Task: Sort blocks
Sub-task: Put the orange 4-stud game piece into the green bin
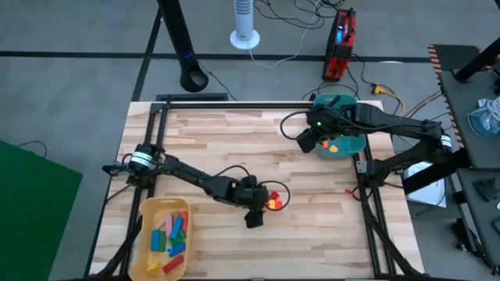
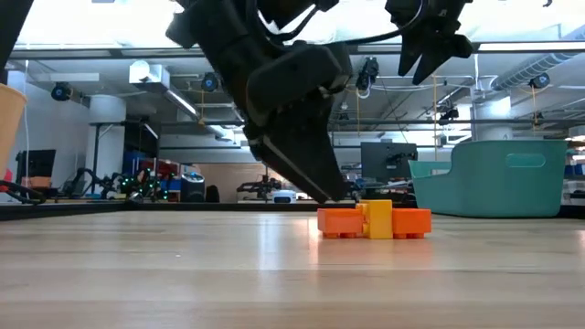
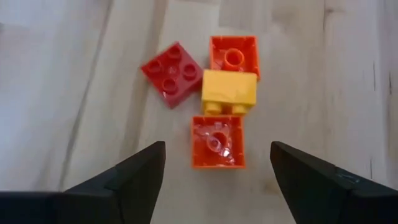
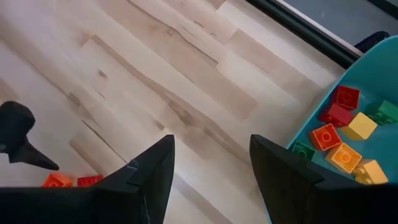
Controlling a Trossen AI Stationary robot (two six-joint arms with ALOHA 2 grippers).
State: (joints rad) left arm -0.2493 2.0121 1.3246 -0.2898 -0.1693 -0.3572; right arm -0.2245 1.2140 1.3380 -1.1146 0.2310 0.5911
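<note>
We saw the left gripper [image 3: 214, 177] hanging low over the worktop [image 1: 234, 148], near its middle, with its fingers spread wide and nothing between them. Just beyond it lay a small cluster of blocks: a red block [image 3: 171, 73], an orange block [image 3: 234, 56], a yellow block [image 3: 229, 91] touching that orange one, and a second orange block [image 3: 217, 142] nearest the fingers, lying in line with the gap between them.

In the low view the yellow block stood between the two orange ones, and the gripper's dark tips came down just beside the cluster.

The right gripper [image 4: 211, 171] hovered at the far right corner of the worktop, beside the rim of the teal bin [image 1: 355, 144], its fingers parted and empty. Red, orange, yellow and green blocks lay inside that bin. The yellow tray [image 1: 148, 211], at the near left corner, held more blocks in several colours.
</note>
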